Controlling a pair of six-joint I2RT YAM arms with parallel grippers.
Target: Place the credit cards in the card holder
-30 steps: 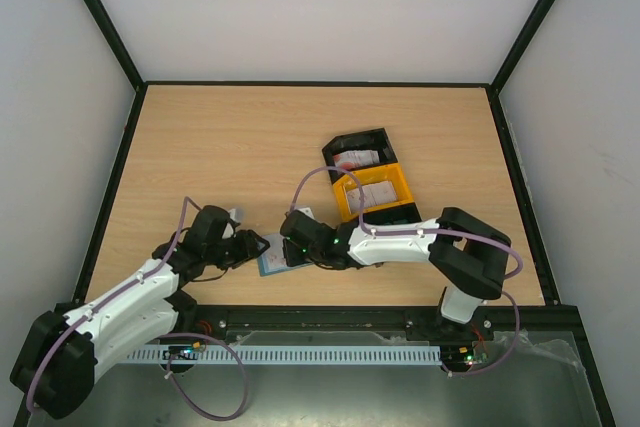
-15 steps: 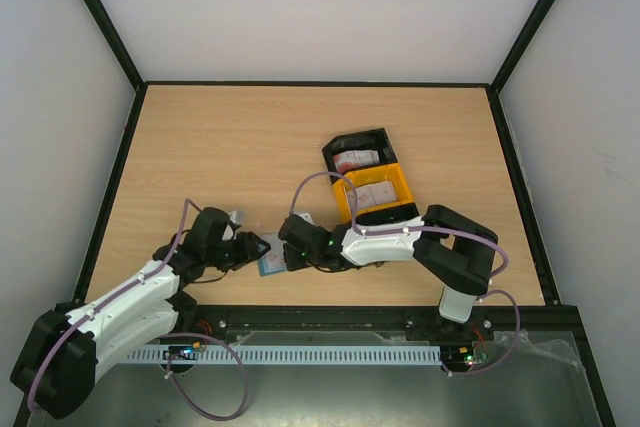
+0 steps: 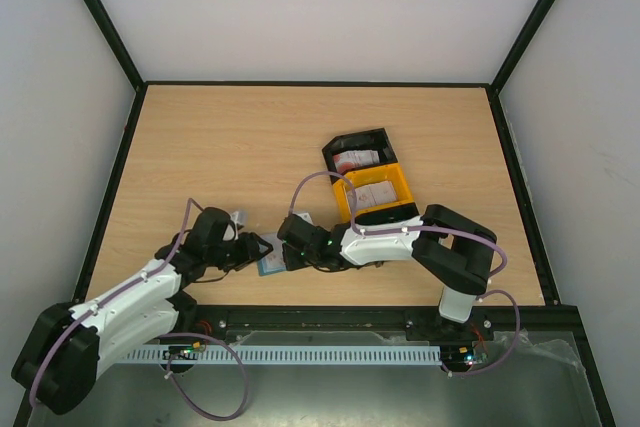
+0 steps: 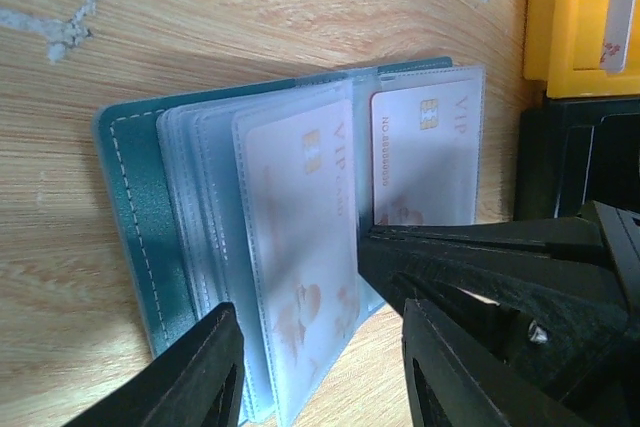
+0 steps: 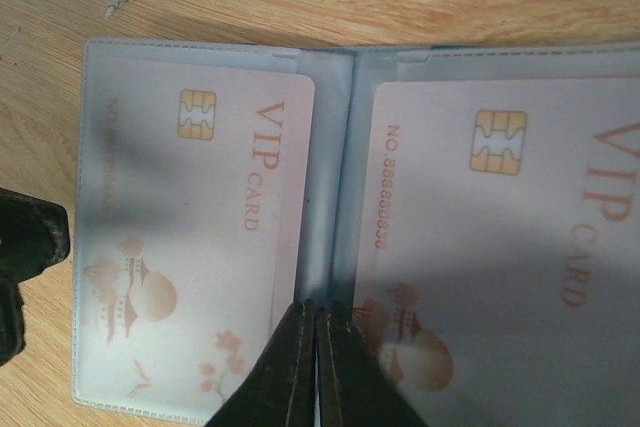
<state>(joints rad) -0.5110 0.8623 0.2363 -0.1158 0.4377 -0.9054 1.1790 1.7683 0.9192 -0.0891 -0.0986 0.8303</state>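
- We see the left fingers (image 4: 200, 377) standing partly apart. The lower edge of the card holder's clear sleeves lies between them, and we cannot tell whether they touch it.
- The right fingers (image 5: 285, 377) are pressed together with nothing visible between them, their tips resting at the fold between two sleeves.
- The card holder (image 4: 130, 217) lies open on the wooden surface (image 4: 250, 7), directly ahead of the left fingers, its teal cover spread to their left.
- Two credit cards marked VIP sit inside the sleeves, one (image 5: 215, 197) left of the right fingers and one (image 5: 520, 207) to their right.
- A yellow bin (image 4: 565, 37) and a black bin (image 4: 560, 147) stand beyond the card holder, to the right of the left fingers.
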